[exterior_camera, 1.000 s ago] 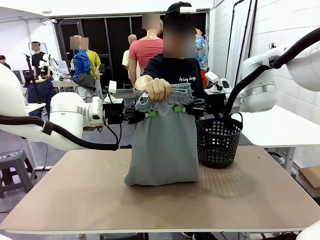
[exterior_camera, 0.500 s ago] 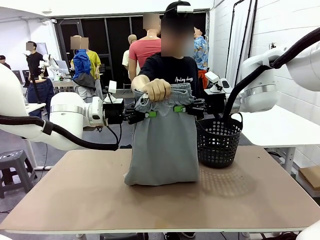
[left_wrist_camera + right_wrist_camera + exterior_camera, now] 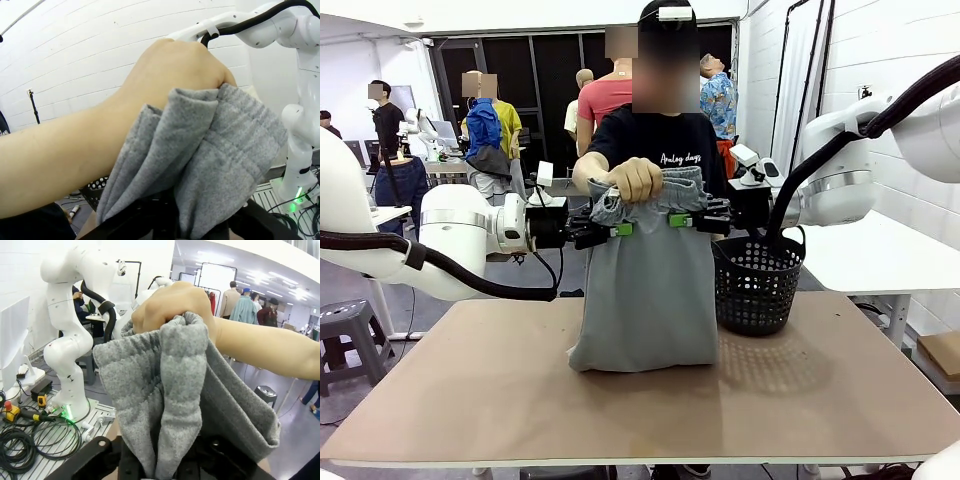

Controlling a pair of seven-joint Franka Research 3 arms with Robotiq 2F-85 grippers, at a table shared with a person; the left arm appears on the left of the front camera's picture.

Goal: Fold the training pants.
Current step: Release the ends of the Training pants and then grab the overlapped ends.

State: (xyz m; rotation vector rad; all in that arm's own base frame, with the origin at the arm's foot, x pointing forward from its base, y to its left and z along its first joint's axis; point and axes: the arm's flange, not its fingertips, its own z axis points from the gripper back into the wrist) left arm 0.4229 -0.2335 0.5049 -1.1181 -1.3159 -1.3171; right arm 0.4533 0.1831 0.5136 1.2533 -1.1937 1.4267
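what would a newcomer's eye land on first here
The grey training pants hang mid-scene, their waistband bunched in the person's hand and their lower edge on the table. Just below that hand, the left gripper and right gripper reach in from either side with cloth between their fingers. A black mesh basket stands on the table beside the pants.

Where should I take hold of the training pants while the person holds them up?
The side edges just under the gathered waistband, coming in level from either side: the training pants hang upright from the person's hand, which bunches the middle.
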